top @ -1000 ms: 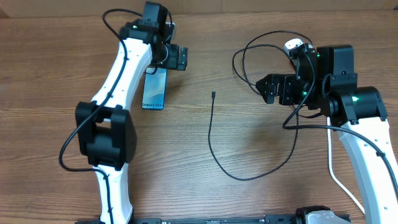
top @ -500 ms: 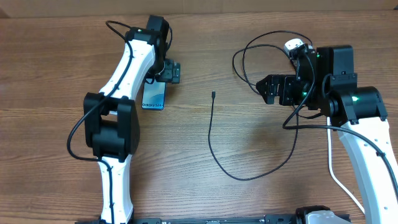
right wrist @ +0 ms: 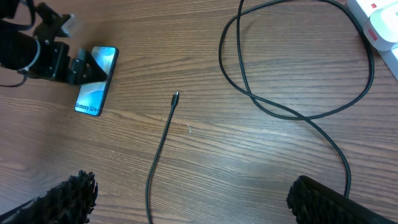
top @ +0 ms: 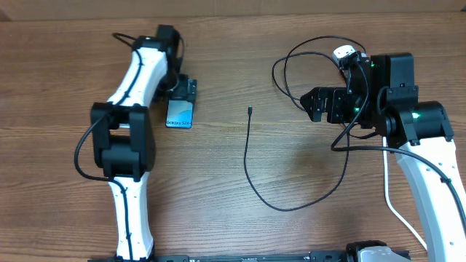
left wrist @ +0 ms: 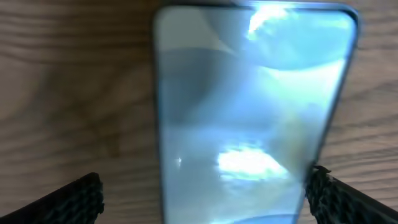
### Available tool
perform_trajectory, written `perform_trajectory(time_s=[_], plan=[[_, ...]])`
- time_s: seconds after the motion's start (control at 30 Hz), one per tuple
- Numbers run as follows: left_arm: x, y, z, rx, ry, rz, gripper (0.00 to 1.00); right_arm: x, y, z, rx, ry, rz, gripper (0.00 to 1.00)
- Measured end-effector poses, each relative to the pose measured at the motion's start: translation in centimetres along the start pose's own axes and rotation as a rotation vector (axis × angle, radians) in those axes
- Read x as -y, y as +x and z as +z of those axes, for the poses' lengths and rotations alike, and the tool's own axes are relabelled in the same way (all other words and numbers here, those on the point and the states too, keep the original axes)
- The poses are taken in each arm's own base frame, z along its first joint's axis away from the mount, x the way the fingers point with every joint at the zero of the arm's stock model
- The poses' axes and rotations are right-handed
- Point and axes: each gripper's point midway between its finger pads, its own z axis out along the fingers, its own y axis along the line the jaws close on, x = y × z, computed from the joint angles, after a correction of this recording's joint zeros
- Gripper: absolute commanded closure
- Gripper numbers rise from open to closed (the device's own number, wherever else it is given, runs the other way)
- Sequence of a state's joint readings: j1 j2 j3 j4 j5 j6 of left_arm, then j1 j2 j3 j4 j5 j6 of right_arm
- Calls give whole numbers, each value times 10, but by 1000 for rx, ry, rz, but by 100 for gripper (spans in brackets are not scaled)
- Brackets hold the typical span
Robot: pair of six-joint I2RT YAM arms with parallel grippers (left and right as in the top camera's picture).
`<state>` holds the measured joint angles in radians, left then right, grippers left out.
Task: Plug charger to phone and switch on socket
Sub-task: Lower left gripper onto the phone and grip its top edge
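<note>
The phone [top: 180,114] lies flat on the wooden worktop [top: 218,211] with its blue screen lit and facing up. It is the marker for everything else here. The left pincer [top: 182,93] sits over the phone's far end. In the left wrist view the phone [left wrist: 249,118] fills the frame, and the pincer [left wrist: 208,199] is spread apart with one of its fingers [left wrist: 74,199] on each side of the screen. One finger is clear of the phone's edge. The other is right at the opposite edge, and I cannot tell whether it touches.

To the right of the phone, well apart from it, lies the connector tip of the charger [top: 245,156]. From there the thin black cable runs toward the near edge of the worktop, bends in a wide curve farther right, and climbs into loose loops. The right wrist view shows the same cable [right wrist: 163,137] with its tip pointing up beside the phone [right wrist: 96,81], and with bare wood between them.

Over the loops, the right pincer [top: 314,104] hangs above the worktop. Its jaws are wide apart and hold nothing. Beyond it the white socket [top: 344,53] peeks out, mostly hidden behind the arm. A red switch shows on the socket [right wrist: 373,18] in the corner of the right wrist view.
</note>
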<state>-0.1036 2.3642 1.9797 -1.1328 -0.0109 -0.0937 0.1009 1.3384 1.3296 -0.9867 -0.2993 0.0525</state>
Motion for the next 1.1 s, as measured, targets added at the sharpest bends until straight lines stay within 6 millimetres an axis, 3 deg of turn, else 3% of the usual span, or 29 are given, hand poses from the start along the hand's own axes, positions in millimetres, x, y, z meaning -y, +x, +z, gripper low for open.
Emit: perform_trajectory(time_s=[0.17, 0.53, 1.1], plan=[[-1, -9, 0, 34, 42, 8, 0, 0, 0, 0, 1, 1, 0, 0], [40, -1, 3, 21, 72, 97, 0, 0, 0, 0, 1, 0, 0, 0], [28, 14, 13, -30, 27, 166, 3, 0, 0, 0, 0, 0, 0, 0]])
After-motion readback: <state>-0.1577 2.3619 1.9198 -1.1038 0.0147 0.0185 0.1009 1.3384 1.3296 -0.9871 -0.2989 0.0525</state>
